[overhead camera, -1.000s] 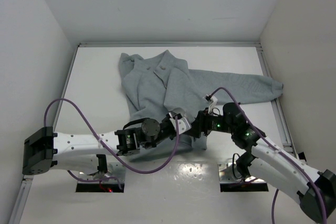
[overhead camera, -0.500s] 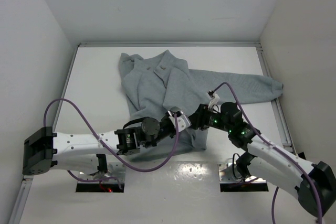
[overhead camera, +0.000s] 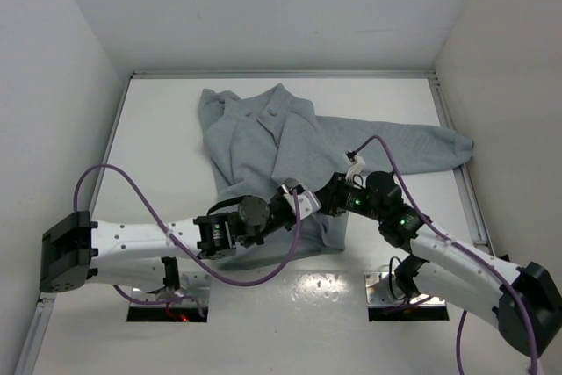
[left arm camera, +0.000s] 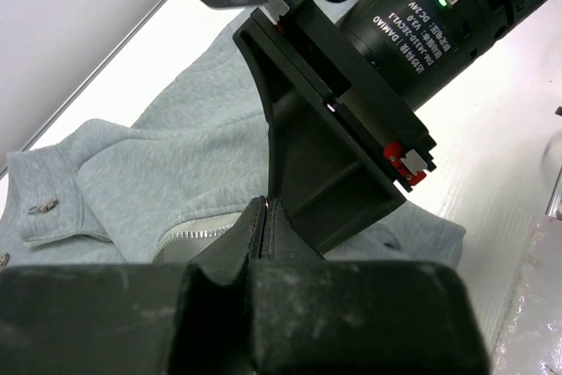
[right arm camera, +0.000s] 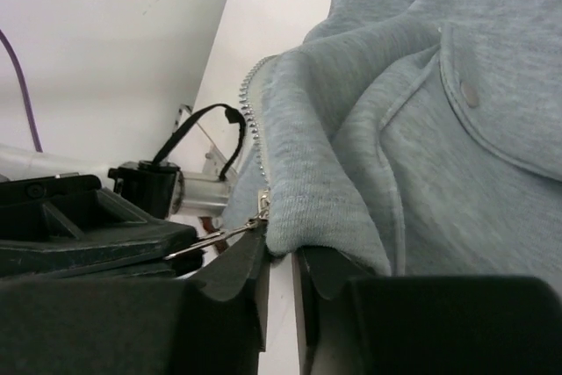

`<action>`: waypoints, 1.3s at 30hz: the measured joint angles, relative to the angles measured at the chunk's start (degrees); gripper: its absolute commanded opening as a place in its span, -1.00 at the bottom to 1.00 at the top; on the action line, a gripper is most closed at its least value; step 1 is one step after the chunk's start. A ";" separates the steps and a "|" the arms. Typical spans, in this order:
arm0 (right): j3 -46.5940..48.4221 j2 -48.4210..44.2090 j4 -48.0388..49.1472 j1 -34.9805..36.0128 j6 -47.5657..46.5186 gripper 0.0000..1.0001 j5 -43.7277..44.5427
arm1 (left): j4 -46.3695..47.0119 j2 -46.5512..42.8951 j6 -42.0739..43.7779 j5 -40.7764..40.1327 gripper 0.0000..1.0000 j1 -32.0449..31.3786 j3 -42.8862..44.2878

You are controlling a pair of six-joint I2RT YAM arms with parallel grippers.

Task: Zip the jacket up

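The right gripper (right arm camera: 281, 261) is pinched narrow on the bottom hem of the jacket (right arm camera: 421, 155), with fabric bunched over its tips. Just left of those tips, a thin metal zipper pull (right arm camera: 215, 239) runs from the hem into the left gripper (left arm camera: 266, 217), whose fingers are pressed flat together on it. Beyond both tools, zipper teeth (right arm camera: 248, 116) climb the unjoined front edge. Farther out the jacket lies spread on the table (overhead camera: 158, 147), one sleeve reaching right.

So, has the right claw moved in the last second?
Yes. The right claw, gripping the jacket, has shifted forward, toward the table's far edge.
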 measured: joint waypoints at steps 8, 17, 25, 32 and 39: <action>-0.22 -7.39 -5.66 0.33 -10.73 -1.00 1.40 | -0.17 2.03 -3.67 -0.63 -1.00 0.33 2.03; -0.42 -18.64 -19.34 0.20 -25.88 -1.00 2.99 | -3.74 6.60 -13.14 3.80 -1.00 4.66 6.60; -0.96 -21.66 -23.08 -0.11 -31.19 -1.00 5.09 | -8.74 10.03 -24.41 14.56 -1.00 11.96 10.29; -0.96 -23.65 -25.05 -0.42 -32.94 -1.00 5.05 | -12.13 10.43 -31.85 21.97 -1.00 17.14 10.45; -0.96 -24.37 -25.00 -0.42 -34.01 -1.00 3.89 | -12.85 8.85 -34.95 25.09 -1.00 18.51 9.66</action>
